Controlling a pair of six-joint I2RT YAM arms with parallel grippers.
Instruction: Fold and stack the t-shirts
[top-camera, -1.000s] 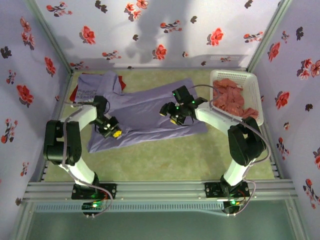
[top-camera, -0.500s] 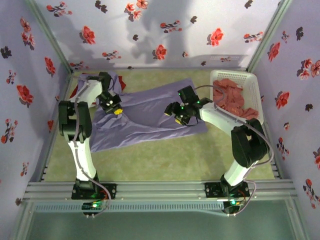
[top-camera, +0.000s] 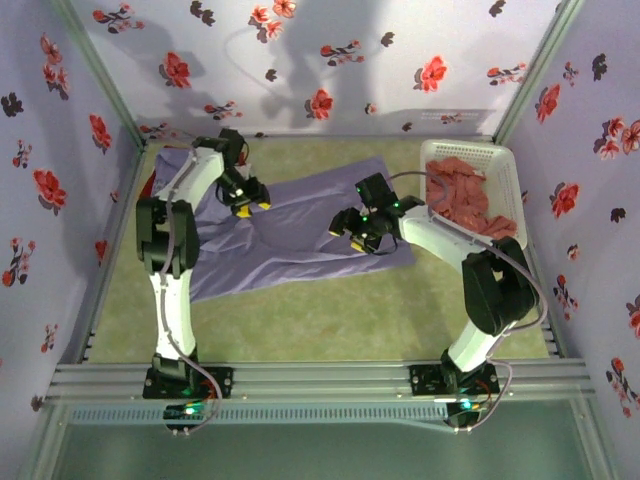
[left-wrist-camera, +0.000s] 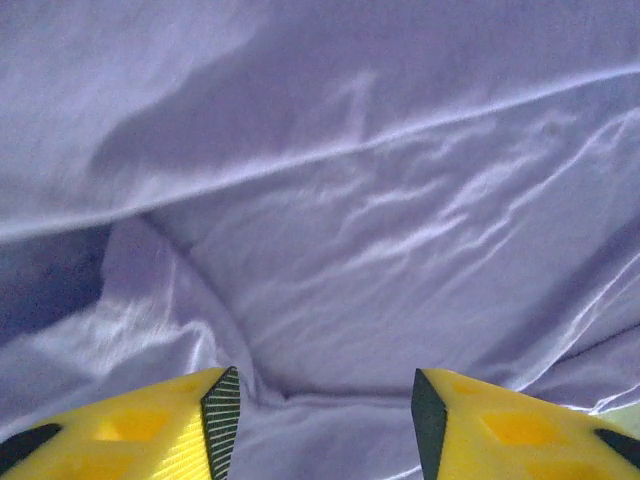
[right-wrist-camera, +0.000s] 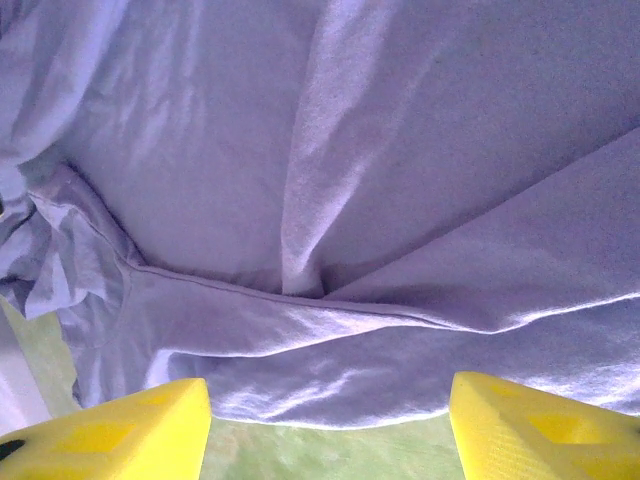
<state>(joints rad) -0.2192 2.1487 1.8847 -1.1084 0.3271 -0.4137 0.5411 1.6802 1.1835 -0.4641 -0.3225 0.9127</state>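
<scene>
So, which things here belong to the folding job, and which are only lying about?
Job: lavender t-shirt.
Lying about: white basket holding the red crumpled cloth at the right; green table cover.

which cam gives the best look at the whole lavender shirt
The top external view: the lavender shirt lies spread out, with most of its outline visible. The left wrist view gives a close patch of wrinkled cloth. The right wrist view shows a fold and the hem against the green table surface.

No lettering or numbers can be read.
</scene>
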